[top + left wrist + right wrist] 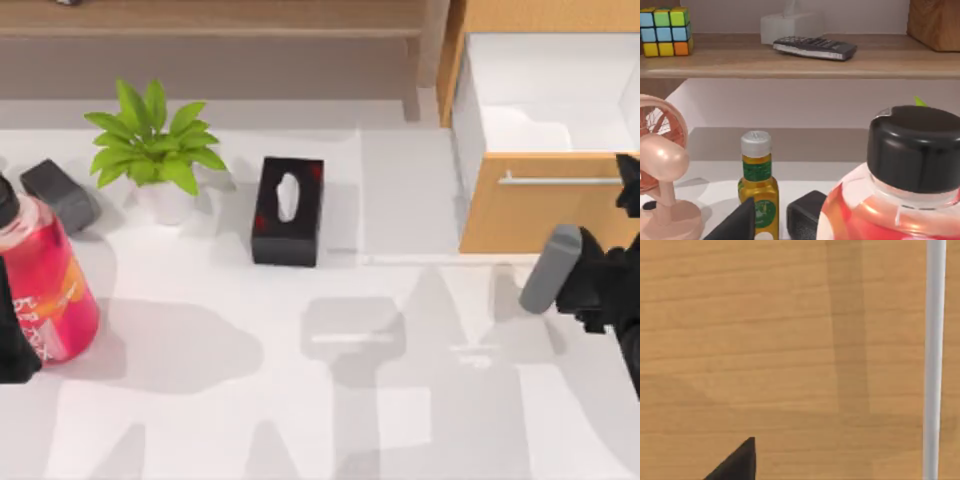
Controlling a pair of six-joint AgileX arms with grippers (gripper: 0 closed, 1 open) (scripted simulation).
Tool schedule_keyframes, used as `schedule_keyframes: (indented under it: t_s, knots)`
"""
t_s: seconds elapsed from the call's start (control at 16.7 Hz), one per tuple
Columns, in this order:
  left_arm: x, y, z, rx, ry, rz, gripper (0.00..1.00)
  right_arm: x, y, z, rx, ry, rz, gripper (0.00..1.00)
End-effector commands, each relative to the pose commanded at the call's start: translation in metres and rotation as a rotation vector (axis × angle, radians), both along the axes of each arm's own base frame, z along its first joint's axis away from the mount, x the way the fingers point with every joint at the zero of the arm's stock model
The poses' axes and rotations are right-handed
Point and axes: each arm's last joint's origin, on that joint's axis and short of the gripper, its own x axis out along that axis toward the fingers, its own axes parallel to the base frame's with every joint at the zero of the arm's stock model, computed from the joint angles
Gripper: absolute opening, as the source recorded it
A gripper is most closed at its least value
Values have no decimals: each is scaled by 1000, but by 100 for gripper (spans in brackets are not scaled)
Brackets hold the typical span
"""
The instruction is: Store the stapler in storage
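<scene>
The storage drawer stands pulled out at the far right corner of the surface, its white inside open so something can be dropped in. The grey piece near the right edge, just in front of the drawer front, is part of my right arm. My right gripper is at the drawer's front, by the handle. My left arm is parked at the left edge, beside a pink bottle.

I see a grey part of my right arm tilted, at four o'clock, below the open light-wood drawer, white inside.
</scene>
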Motion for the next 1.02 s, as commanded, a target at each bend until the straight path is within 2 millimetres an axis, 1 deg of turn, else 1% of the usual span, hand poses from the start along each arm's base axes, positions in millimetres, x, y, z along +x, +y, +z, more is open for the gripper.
schedule_keyframes:
  t_s: [0.3,0.54,0.66,0.84,1.02]
  knots:
    - [0,0,0,0,0,0,100,13,8,26,161,93,-13,100]
    - [0,0,0,0,0,0,100,20,3,52,301,214,-71,100]
    - [0,0,0,0,0,0,100,23,-5,65,371,290,-123,100]
    - [0,0,0,0,0,0,100,21,-24,82,477,423,-233,100]
    - [0,0,0,0,0,0,100,12,-48,89,577,598,-381,100]
